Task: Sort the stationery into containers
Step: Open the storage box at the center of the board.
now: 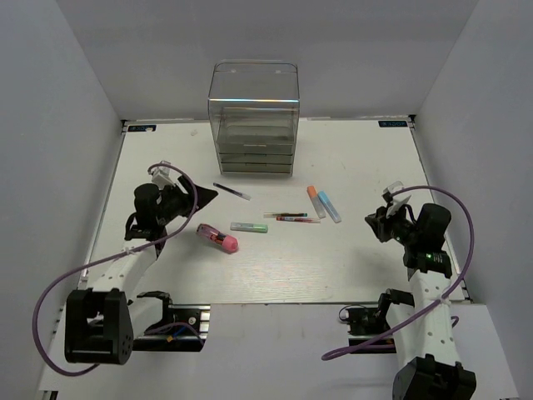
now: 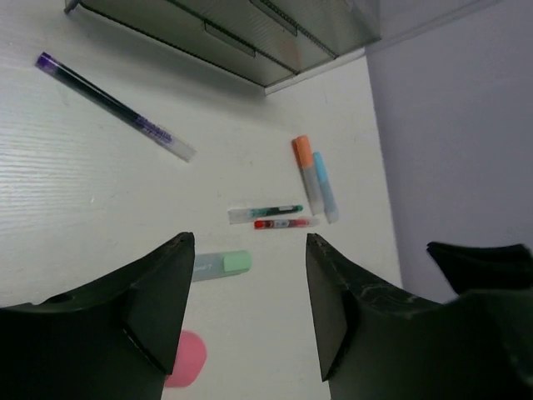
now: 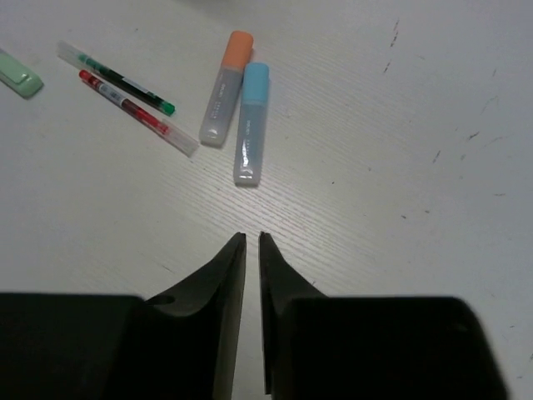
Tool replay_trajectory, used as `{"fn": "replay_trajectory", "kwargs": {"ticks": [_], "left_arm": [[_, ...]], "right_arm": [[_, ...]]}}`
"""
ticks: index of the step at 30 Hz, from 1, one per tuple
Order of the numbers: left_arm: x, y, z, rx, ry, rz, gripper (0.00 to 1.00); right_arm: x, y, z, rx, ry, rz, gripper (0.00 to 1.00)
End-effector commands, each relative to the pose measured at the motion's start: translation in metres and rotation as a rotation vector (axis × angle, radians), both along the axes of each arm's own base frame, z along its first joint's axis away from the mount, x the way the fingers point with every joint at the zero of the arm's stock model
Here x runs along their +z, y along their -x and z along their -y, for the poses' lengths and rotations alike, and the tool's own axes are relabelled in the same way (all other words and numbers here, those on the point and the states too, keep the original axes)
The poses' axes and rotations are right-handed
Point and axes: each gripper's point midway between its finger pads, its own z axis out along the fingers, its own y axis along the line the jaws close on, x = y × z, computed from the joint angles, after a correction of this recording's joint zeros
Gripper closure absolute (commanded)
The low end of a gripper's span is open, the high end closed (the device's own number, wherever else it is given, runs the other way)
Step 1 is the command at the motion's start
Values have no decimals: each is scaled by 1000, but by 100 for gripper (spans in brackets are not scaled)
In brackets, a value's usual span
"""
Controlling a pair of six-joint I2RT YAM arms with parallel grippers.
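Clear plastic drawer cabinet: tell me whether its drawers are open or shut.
Shut. Every grey-tinted drawer front sits flush in the tall clear plastic cabinet; none is pulled out.

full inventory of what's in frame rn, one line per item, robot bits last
table: 1, white, under everything
drawer cabinet: 1, clear with grey drawers, far centre of the table
thin dark pen: 1, dark with purple end, in front of the cabinet, left of centre
pink marker: 1, pink, nearest the left arm
green-capped marker: 1, white and green, just right of the pink one
green pen: 1, green, centre
red pen: 1, red, alongside the green pen
orange-capped marker: 1, white and orange, right of centre
blue-capped marker: 1, white and blue, beside the orange one
left gripper: 1, black, open, empty, above the table
right gripper: 1, black, jaws almost together, empty
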Motion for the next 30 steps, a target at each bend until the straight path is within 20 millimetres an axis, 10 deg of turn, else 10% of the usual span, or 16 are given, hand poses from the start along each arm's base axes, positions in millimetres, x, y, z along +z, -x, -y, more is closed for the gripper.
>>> {"fn": "replay_trajectory", "kwargs": {"ticks": [1, 7, 17, 30], "left_arm": [[34, -20, 10, 44, 148, 87, 34], [49, -62, 29, 64, 218, 93, 35], [21, -124, 84, 78, 211, 48, 41], [11, -174, 109, 167, 226, 107, 44]], "right_arm": [[5, -8, 3, -31, -16, 8, 84], [1, -12, 6, -68, -28, -25, 60], [4, -12, 6, -81, -33, -20, 59], [4, -14, 5, -84, -19, -8, 58]]}}
